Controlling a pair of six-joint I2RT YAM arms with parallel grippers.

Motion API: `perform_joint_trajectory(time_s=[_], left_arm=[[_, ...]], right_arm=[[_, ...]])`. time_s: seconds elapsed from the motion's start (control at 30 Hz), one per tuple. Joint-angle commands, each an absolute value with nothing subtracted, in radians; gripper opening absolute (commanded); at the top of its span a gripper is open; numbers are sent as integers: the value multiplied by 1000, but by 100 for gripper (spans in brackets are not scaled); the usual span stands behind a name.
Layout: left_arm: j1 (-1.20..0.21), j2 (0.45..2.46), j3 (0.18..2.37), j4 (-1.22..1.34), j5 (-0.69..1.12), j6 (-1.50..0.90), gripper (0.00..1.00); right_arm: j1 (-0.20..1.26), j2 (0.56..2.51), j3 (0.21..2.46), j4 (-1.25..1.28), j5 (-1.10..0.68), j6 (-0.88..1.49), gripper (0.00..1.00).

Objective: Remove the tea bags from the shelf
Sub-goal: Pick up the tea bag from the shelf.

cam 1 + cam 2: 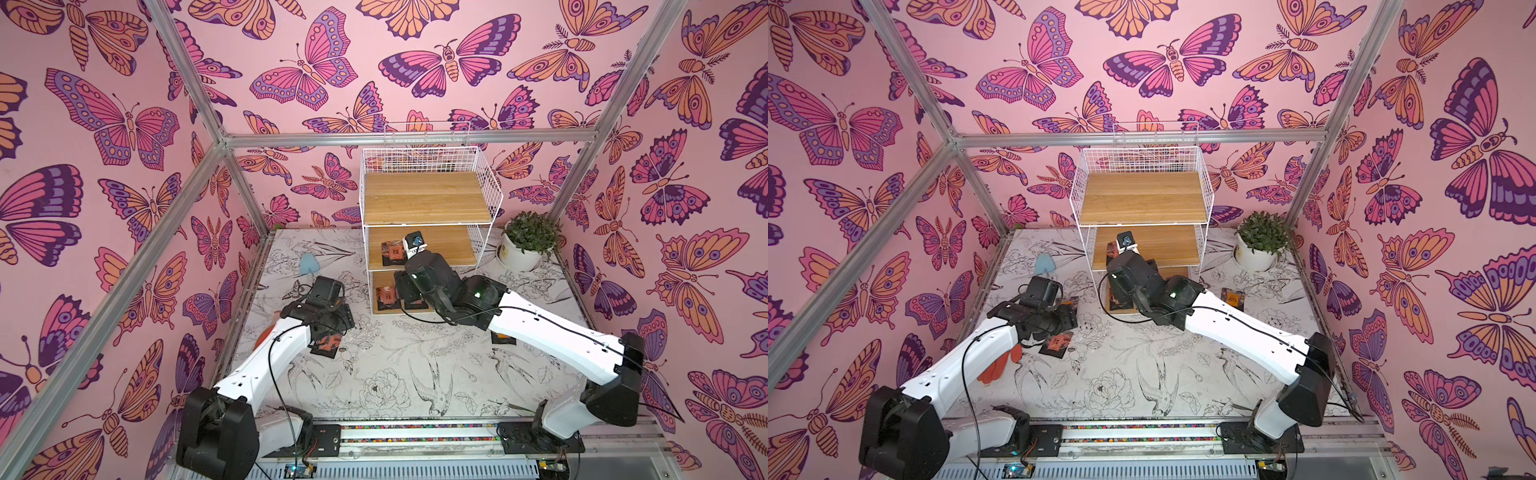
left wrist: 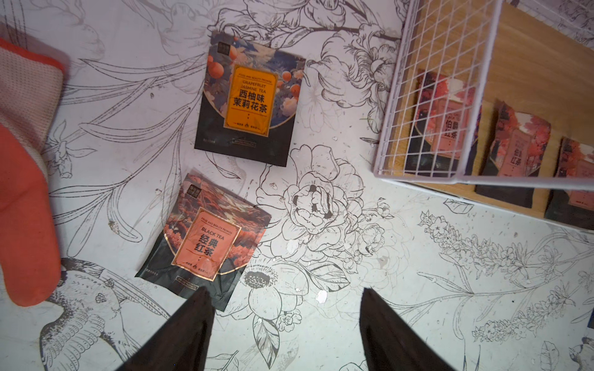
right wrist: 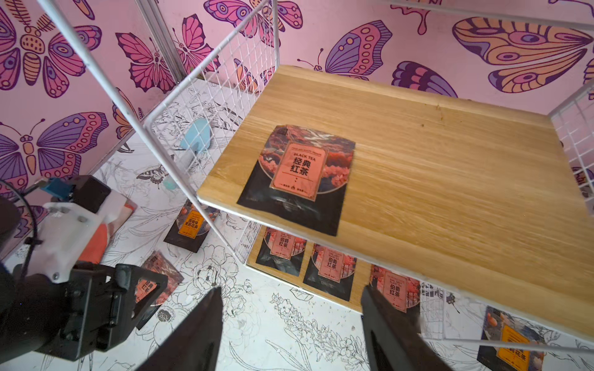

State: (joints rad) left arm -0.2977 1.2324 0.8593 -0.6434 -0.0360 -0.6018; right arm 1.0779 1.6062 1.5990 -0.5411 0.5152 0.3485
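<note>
Your right hand (image 3: 291,289) is spread wide, holding nothing. Just ahead of it, 1 flat black foil tea bag with a reddish-pink label (image 3: 300,176) lies on the middle board of the white wire-and-wood shelf (image 3: 434,160). It looks light, limp and slippery, so pinch the edge nearest the hand. Your left hand (image 2: 284,289) is likewise spread and empty.

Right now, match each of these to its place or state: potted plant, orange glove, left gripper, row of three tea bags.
Things:
1. potted plant
2. orange glove
3. left gripper
4. row of three tea bags

Places or states:
a. open, above the table
b. on the lowest board of the shelf
c. on the table beside the shelf
d. on the table, partly under the left arm

Pairs: 1-c; 2-d; 3-a; 4-b
</note>
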Motion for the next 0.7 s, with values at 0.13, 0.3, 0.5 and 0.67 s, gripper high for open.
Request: perform_joint_trajectory(time_s=[0.13,0.3,0.5,0.67], left_arm=[[-273,1215,836,-611,8,-581,76],[-264,1218,831,-603,19,-577,76],[-261,1227,837,-598,26,-577,76],[-259,1229,835,-592,32,-580,76]], right_arm=[[1075,1661,1621,-467,607,336,77],[1067,1683,1623,-408,642,337,80],[1051,1708,1621,-358,621,331,85],[1046,1739,1626,-328,609,320,88]])
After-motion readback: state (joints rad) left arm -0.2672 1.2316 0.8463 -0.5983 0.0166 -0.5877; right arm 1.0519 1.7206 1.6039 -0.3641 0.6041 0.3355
